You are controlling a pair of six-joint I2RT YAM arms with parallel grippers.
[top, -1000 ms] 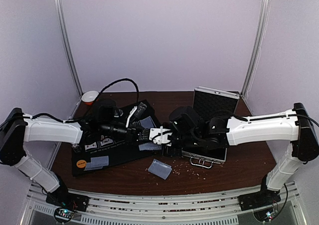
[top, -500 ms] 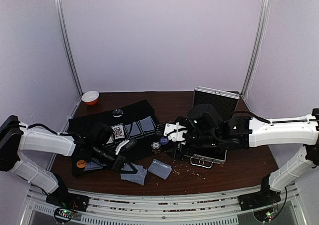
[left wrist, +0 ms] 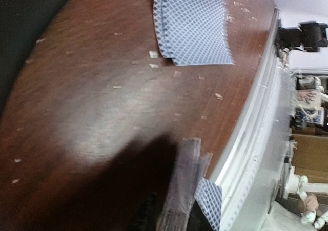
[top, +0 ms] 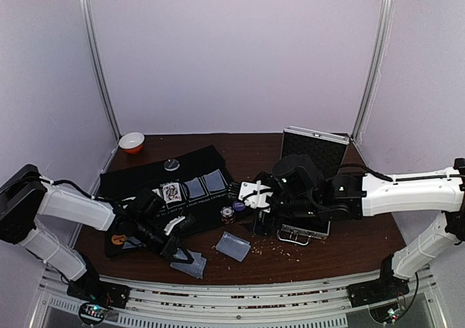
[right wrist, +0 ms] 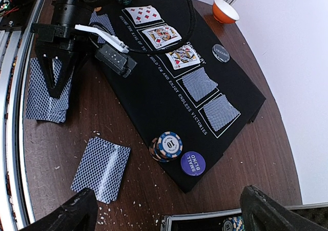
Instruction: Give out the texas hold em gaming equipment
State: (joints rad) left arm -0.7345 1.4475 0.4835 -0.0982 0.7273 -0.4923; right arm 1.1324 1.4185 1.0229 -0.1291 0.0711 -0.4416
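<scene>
My left gripper (top: 184, 254) is low over the table near the front edge. It is shut on a small stack of grey-blue-backed cards (left wrist: 180, 190), which also shows in the top view (top: 190, 265) and the right wrist view (right wrist: 46, 93). Two more face-down cards (top: 234, 246) lie on the wood to its right. My right gripper (right wrist: 169, 215) is open and empty above a striped chip stack (right wrist: 168, 145) and a purple "small blind" disc (right wrist: 192, 163) at the mat's corner. The black mat (top: 142, 182) holds three face-up cards, two face-down cards in the row, a grey disc (top: 171, 164) and an orange disc (top: 116, 238) with more face-down cards by it.
The silver case (top: 311, 152) stands open behind my right arm, with chips inside (right wrist: 233, 224). The orange-and-white bowl (top: 131, 141) sits at the back left. The metal rail (left wrist: 256, 118) runs along the table's front edge close to my left gripper. Crumbs litter the wood.
Both grippers have left the mat's middle. My left gripper came toward the front edge with cards in it. My right gripper drew back to the right, uncovering the chip stack and the purple disc.
</scene>
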